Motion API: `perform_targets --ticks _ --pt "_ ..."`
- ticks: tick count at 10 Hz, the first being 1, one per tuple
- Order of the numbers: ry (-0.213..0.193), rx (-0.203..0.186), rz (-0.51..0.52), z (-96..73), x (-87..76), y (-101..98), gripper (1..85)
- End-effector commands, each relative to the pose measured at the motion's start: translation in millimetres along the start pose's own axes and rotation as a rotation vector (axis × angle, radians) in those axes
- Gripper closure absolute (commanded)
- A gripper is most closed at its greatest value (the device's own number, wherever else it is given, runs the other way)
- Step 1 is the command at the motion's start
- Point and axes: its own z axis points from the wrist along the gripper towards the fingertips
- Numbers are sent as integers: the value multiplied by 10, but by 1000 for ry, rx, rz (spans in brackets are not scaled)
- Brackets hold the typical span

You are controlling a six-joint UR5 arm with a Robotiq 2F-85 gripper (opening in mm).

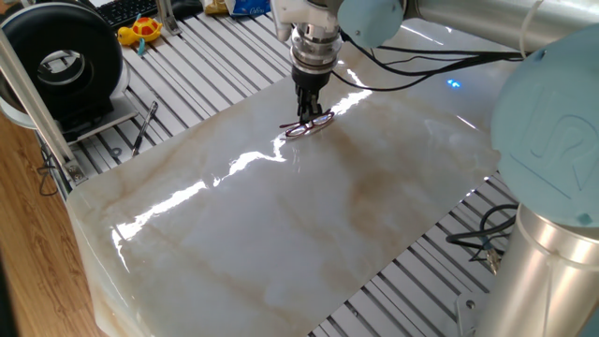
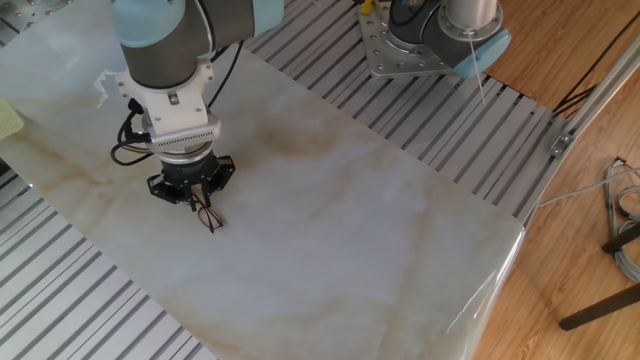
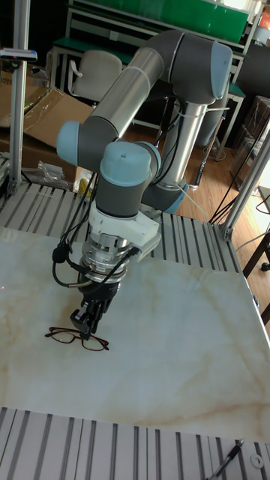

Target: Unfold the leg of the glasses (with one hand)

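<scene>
My tool points straight down at the glasses, its fingertips down at the frame; I cannot tell whether they are clenched on it. The glasses lie flat on the marble tabletop, near one long edge, well away from the corners.

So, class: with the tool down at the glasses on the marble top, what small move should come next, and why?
Probably a short sideways sweep of the tool to swing a leg outward. The glasses lie flat on the marble top with the fingertips right at the frame; whether they pinch a leg cannot be told.
</scene>
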Motion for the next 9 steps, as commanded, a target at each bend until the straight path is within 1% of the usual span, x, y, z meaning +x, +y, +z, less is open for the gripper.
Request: perform_targets --ticks 1,2,4,5,7,9 --pt "-29 -3 8 -7 -56 2 593" --pt "-25 -7 9 2 -46 17 593" --pt "-30 -8 9 9 -28 29 593" --pt "-35 -14 13 0 -29 54 593" --pt "-33 -15 15 -3 -10 67 593" --pt "-37 -14 20 19 -28 79 593"
